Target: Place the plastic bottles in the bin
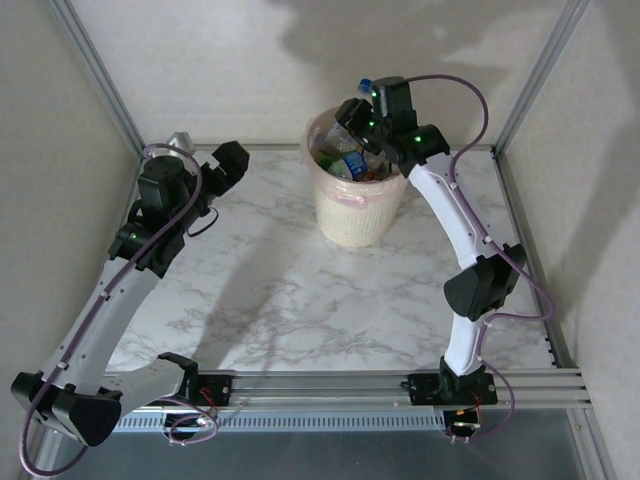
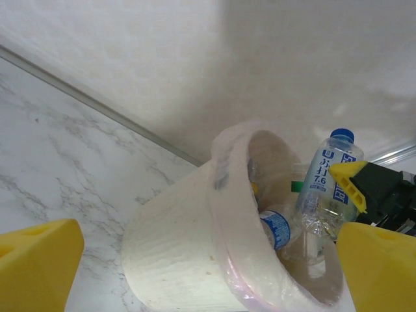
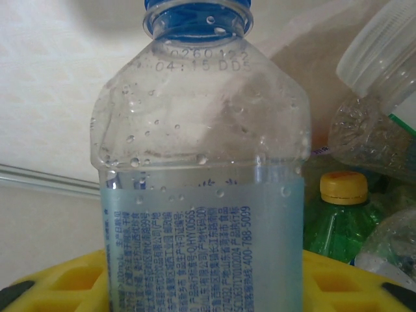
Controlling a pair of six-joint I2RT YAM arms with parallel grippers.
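Plastic bottles (image 1: 347,160) heaped inside the bin (image 1: 355,215)

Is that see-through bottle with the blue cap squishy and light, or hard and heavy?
Probably light: the bottle looks empty, just droplets inside. Likely squishy, since its thin clear shoulder looks creased. Being squarish, it likely wouldn't roll if laid on the table.

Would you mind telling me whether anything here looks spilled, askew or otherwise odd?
Nothing stands out. The bin stands upright on the table, filled with bottles, with nothing spilled around it. The right gripper holds a blue-capped bottle upright over the bin.
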